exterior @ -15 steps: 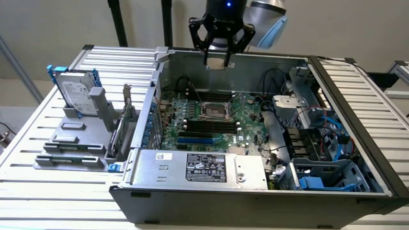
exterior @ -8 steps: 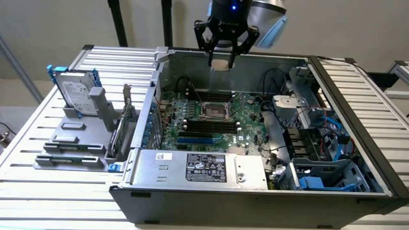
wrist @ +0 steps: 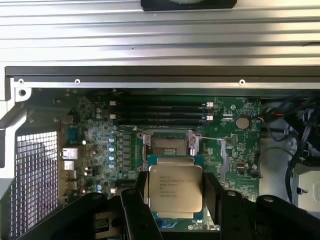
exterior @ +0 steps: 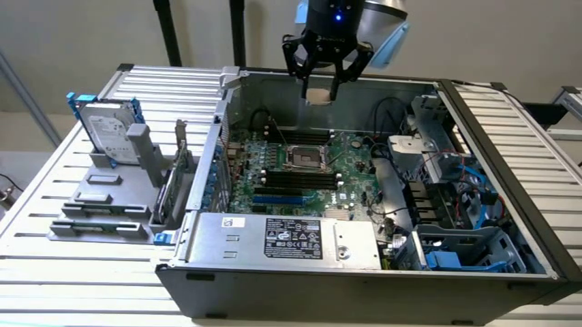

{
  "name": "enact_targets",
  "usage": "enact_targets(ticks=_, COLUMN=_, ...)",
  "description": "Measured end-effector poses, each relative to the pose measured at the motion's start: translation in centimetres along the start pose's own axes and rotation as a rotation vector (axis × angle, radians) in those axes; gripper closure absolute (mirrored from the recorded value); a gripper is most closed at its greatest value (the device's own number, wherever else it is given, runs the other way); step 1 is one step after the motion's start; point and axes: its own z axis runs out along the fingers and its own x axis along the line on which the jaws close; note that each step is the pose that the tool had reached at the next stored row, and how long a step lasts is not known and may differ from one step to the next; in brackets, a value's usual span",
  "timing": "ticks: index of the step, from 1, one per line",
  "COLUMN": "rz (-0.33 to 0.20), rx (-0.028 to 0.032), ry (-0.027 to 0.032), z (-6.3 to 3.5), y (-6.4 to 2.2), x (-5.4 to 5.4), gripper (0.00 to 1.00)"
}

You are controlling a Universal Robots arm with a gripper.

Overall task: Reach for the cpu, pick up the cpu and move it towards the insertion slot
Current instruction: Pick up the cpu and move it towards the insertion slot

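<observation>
A slatted metal table point(exterior: 54, 272) of pale grey ribbed strips carries everything, its bare bands running out on every side of the open computer case point(exterior: 364, 300). Behind the table stands a plain beige wall point(exterior: 82, 34), evenly lit with soft shadows. Two dark upright poles point(exterior: 167, 30) rise in front of the wall, just behind the table's far edge. A slim grey bar point(exterior: 20, 92) slants past the table's corner on the exterior view's left. Beyond the table on that same side lies a pale floor point(exterior: 18, 167).
</observation>
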Motion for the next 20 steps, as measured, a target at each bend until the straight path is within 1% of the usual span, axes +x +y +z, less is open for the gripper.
enact_targets(ticks=8, rz=0.000, rx=-0.0005, ry=-0.0006, z=0.08, y=0.04, x=-0.07, gripper=0.46)
enact_targets(ticks=20, rz=0.000, rx=-0.0003, ry=0.0052, z=0.08, y=0.05, x=-0.07, gripper=0.46)
